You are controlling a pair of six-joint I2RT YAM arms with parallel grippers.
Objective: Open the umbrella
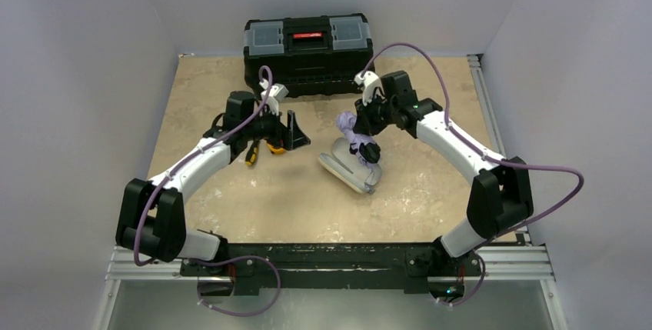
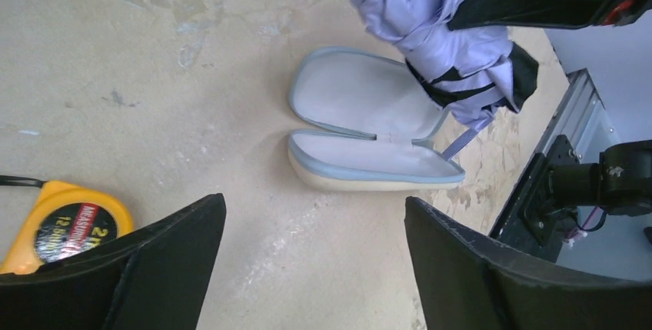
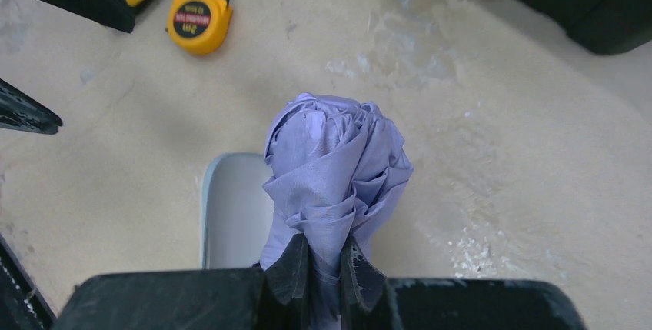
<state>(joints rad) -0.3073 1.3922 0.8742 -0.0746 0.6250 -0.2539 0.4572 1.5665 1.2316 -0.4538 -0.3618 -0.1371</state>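
The right gripper (image 3: 323,267) is clamped on the folded umbrella (image 3: 334,168), holding it at mid-table over the unzipped case (image 2: 361,111). To the left, the left gripper (image 2: 315,257) is spread wide, gripping nothing, with a yellow tape measure (image 2: 65,226) just beside it.

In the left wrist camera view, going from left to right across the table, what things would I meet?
Yellow tape measure → open case → umbrella, held up at the top right.
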